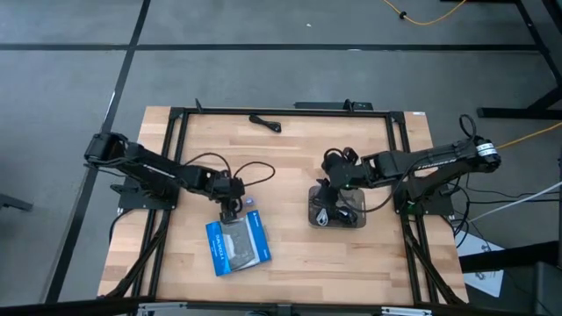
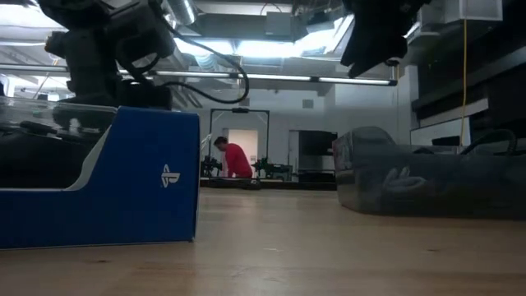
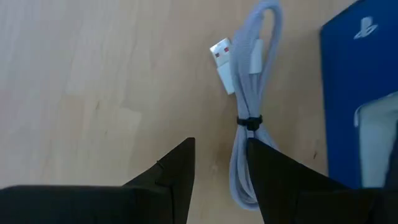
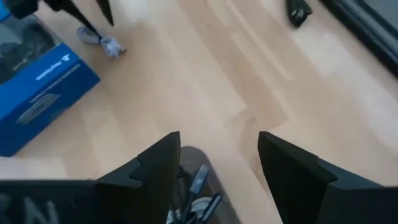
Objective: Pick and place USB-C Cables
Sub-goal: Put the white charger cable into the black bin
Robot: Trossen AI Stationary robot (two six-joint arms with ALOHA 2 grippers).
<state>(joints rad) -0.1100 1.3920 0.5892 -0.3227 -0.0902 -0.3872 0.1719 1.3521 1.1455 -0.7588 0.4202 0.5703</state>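
- Now, left gripper (image 3: 221, 180) hangs over the table (image 1: 290, 254), fingers parted and holding nothing, the gap narrow.
- Silvery-grey USB-C cable (image 3: 249, 106) lies flat on the wood just ahead of that gripper, folded into a long bundle cinched by a black tie (image 3: 249, 122).
- Long axis runs straight out from the fingers; folded loop at the far end, white plug (image 3: 225, 62) also pointing away, near end tucked beside one fingertip.
- Blue package (image 1: 237, 243) sits just beside the bundle (not touching, as far as the left wrist view shows).
- Right gripper (image 4: 217, 165) hovers part open, empty, above a dark tray (image 1: 337, 211) holding more cables (image 4: 194, 202).
- Black cable (image 1: 264, 122) lies near the table's far edge, well apart from both grippers, slightly angled to that edge.
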